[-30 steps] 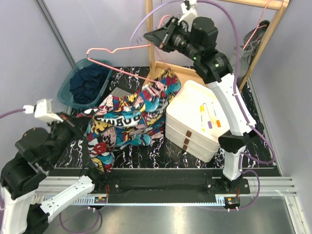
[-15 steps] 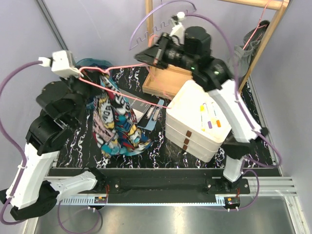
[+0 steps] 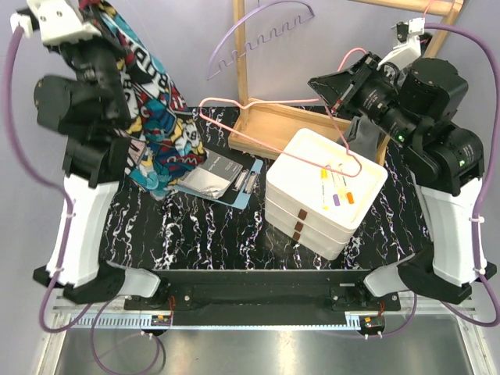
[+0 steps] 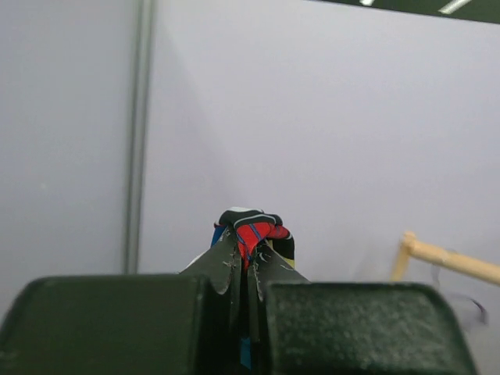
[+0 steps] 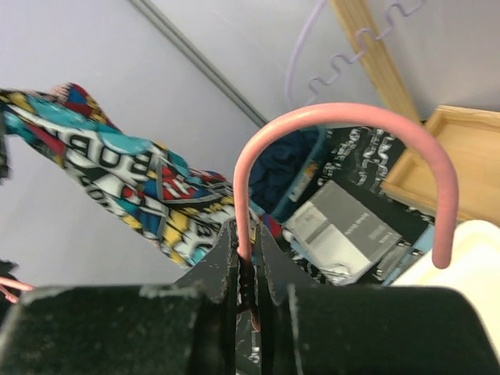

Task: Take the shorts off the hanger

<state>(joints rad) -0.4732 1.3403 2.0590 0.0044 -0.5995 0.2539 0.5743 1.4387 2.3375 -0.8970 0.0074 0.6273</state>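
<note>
Although the black marbled worktop [image 3: 234, 242] fills most of the overhead view, the action sits above it, at the two upper corners of the frame.

Stack of white boxes [image 3: 324, 195], right of centre: the lower corner of the pink wire hanger [image 5: 344, 112] crosses its lid in the picture; whether they touch cannot be told.

Graffiti-print shorts [image 3: 152, 117], upper left of the frame: they hang in one long fold from the raised left arm, well apart from the hanger. Held this high, the cloth is clear of the wire, so this pair reads as freed.

Bin [image 5: 312, 168], seen only from the right wrist: it holds navy cloth [image 5: 281, 168] and lies below the hanging pair. It is a likely drop point, though that is a judgement.

Hanger, centre to upper right: bare, and tilted from the right arm down toward the boxes. Holding it far to the right leaves the left arm room to lift.

Left claw [image 4: 248, 254]: closed on a bunched fold of the printed cloth, which pokes out past the tips.

Right claw [image 5: 248, 250]: closed on the wire just below the hook's curve, where a pinch steadies the whole frame.
</note>
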